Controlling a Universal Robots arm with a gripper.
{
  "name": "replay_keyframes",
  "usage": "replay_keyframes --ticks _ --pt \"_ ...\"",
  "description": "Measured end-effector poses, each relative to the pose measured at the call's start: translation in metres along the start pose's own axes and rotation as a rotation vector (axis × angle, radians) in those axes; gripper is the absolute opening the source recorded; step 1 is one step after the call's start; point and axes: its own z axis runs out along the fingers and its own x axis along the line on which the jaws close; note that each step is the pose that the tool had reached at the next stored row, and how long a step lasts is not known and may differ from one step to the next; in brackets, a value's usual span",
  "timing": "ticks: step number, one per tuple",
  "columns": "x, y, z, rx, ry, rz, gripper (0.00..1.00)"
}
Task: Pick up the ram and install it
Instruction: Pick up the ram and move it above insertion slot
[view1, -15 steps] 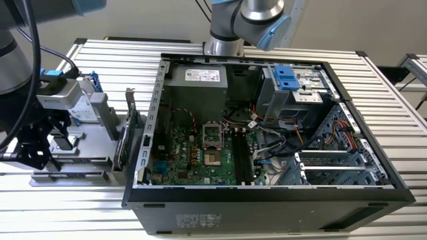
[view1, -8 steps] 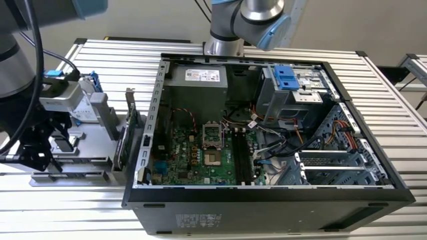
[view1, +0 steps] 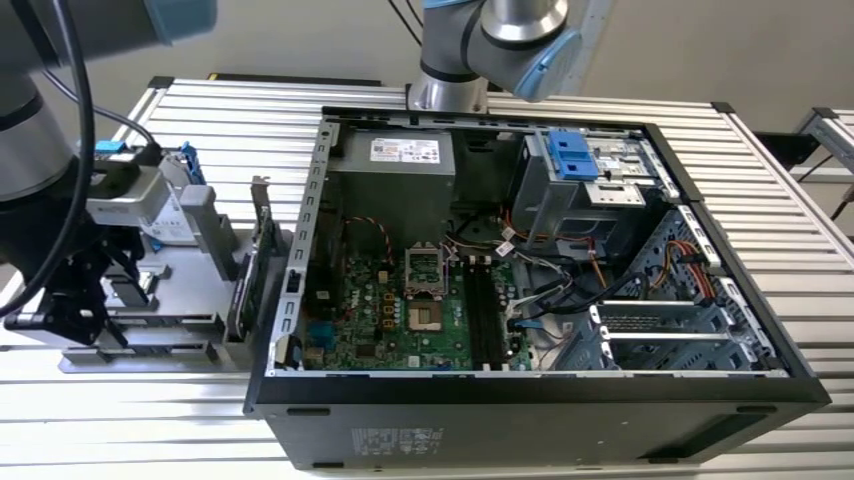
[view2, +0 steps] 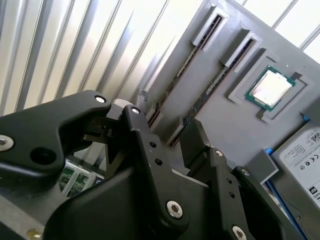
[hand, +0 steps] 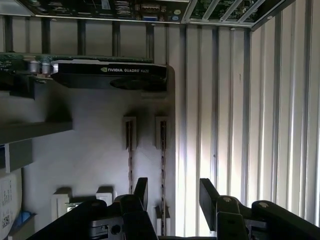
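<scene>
Grey holder (hand: 90, 150) stands ram (hand: 162, 160) on edge, length toward card (hand: 110, 75); fingers (hand: 142, 189) spread, empty.

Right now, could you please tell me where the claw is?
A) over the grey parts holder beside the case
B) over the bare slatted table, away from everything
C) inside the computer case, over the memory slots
A: in the first wrist view the open claw hangs over the grey parts holder, which has a ram stick standing in it.
</scene>
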Motion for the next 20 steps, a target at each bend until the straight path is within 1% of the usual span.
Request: replay_keyframes --ticks 12,19,20 --pt "0.0007 -0.0002 0.0074 0.0 -0.0036 0.0 1.0" --pt "0.0012 -0.0003 0.0126 -0.0001 -0.0047 0.0 1.0" --pt "0.0014 -0.0003 0.0146 -0.0001 -0.0054 0.0 1.0"
